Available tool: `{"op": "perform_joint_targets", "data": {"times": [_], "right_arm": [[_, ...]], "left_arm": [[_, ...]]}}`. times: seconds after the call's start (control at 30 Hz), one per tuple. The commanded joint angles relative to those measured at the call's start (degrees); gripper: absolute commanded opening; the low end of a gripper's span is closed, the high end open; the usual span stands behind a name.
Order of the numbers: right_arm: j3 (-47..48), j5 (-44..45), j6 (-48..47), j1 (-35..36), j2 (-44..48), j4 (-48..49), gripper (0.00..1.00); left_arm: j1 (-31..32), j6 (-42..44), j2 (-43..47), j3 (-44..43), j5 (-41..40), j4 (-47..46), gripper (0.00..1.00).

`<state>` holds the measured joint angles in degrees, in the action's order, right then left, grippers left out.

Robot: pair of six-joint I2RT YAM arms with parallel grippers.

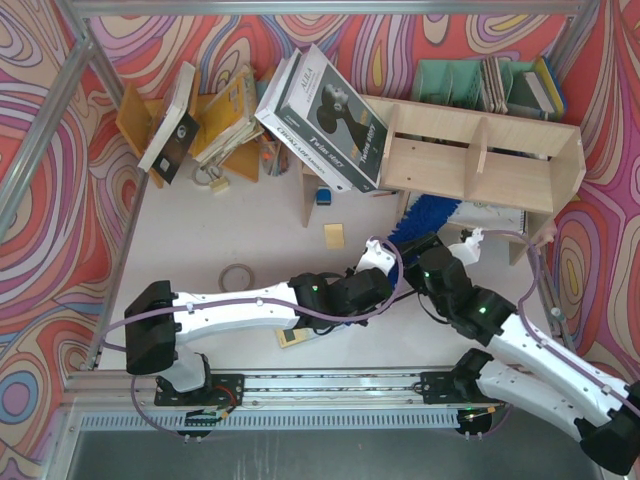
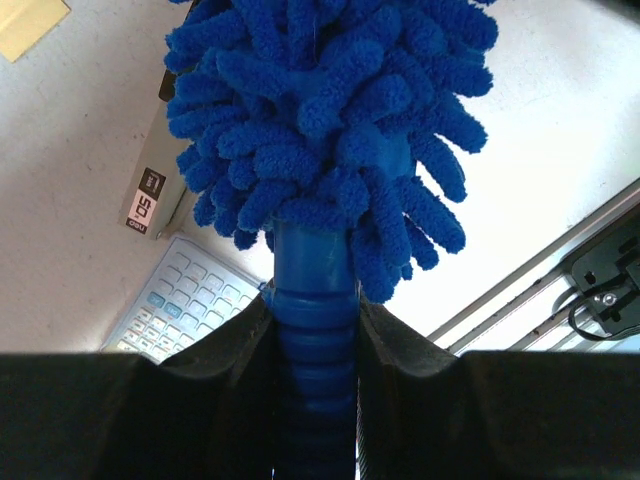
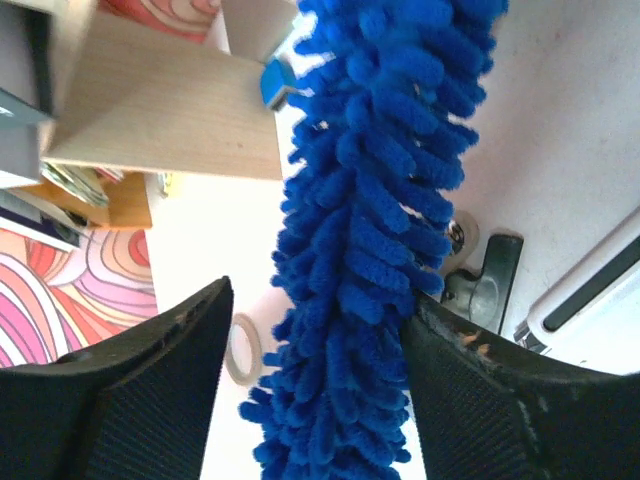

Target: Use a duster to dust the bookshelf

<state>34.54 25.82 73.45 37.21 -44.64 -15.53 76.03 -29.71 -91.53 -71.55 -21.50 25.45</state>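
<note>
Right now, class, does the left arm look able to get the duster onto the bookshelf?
Probably yes. The left hand is shut on the duster by its handle, and the fluffy head ends right beside the bookshelf, nothing between. The right hand stands open around the head and may need to clear.

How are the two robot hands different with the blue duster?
The left gripper is shut on the handle of the duster; the right gripper stands open around its fluffy head. Left pinches tight; right leaves a gap beside the fluff. Both surround the same duster.
</note>
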Motion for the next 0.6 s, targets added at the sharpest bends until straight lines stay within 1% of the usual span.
{"op": "perform_joint_targets", "data": {"times": [0.0,0.13,0.27,0.37,0.47,0.57], "right_arm": [[5.71,8.14,-5.44,0.22,3.82,-6.88,0.67],[8.56,13.75,-12.93,0.23,8.85,-10.16,0.74],[13.38,19.20,-23.85,0.23,12.98,-10.91,0.74],[18.44,22.73,-33.74,0.23,13.52,-10.79,0.74],[23.60,25.71,-40.82,0.23,12.53,-12.17,0.76],[27.05,28.01,-47.93,0.18,12.18,-11.04,0.76]], "left_arm": [[-0.24,0.75,2.22,-1.75,-0.44,-0.85,0.00],[-0.24,0.37,2.98,-1.42,-2.17,-2.31,0.00],[-0.13,-0.39,3.58,-0.92,-3.28,-4.61,0.00],[0.69,-0.32,4.06,-0.55,-5.44,-7.06,0.00],[2.31,0.59,3.89,-0.72,-9.14,-9.52,0.00],[2.46,1.15,2.09,-2.31,-8.74,-10.24,0.00]]}}
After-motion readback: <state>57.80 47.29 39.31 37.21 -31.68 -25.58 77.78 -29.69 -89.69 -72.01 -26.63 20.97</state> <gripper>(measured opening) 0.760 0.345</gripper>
